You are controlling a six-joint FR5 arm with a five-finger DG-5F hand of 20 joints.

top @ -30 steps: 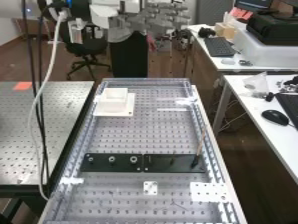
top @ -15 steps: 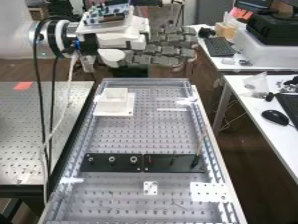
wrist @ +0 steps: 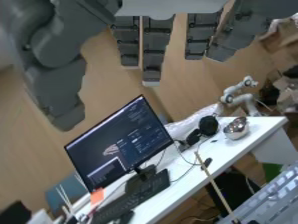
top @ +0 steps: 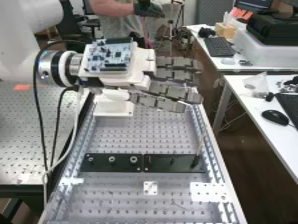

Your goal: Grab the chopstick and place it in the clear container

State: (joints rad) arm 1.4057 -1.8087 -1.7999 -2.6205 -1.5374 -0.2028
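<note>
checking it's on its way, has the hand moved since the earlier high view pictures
Yes. In the high view the hand has shifted down the picture: it appeared above the perforated bench's far edge and now overlaps the bench.

The hand (top: 174,92) is dark grey, the chopstick (top: 200,144) tan, the bench (top: 143,136) silvery and hole-dotted.

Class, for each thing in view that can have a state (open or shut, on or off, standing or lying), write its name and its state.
Robot hand: open, fingers straight.
Chopstick: standing in the black plate, leaning slightly.
Container: standing, partly hidden; contents cannot be told.
Monitor: on.
</note>
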